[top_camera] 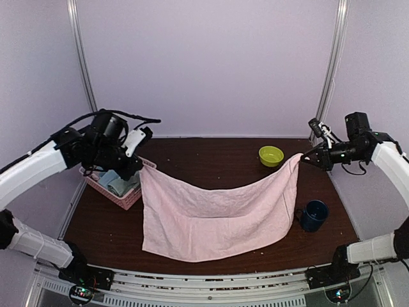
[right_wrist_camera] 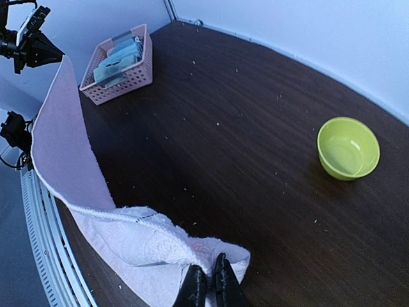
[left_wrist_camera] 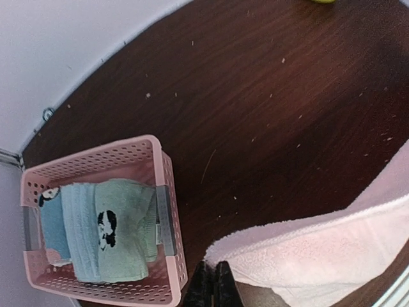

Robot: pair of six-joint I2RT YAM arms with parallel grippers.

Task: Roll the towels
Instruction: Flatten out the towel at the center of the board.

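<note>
— Where's the pale pink towel [top_camera: 211, 214]?
— Centre of the overhead frame, strung between both arms and sagging, with its lower edge on the dark table [top_camera: 223, 150].
— And the grips?
— The left gripper [top_camera: 138, 170] is pinched tight on its upper-left corner, and the right gripper [top_camera: 304, 159] is pinched tight on its upper-right corner.
— The sage green towel [left_wrist_camera: 128, 217]?
— Folded in the pink basket [left_wrist_camera: 96, 157] at the left of the frame, beside blue-grey towels [left_wrist_camera: 77, 230].

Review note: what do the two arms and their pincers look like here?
The left arm and right arm alike: white shells on the links, black joints and wrist housings. Thin black cables loop over the left wrist. The left pincer and right pincer each have two slim black fingers.
</note>
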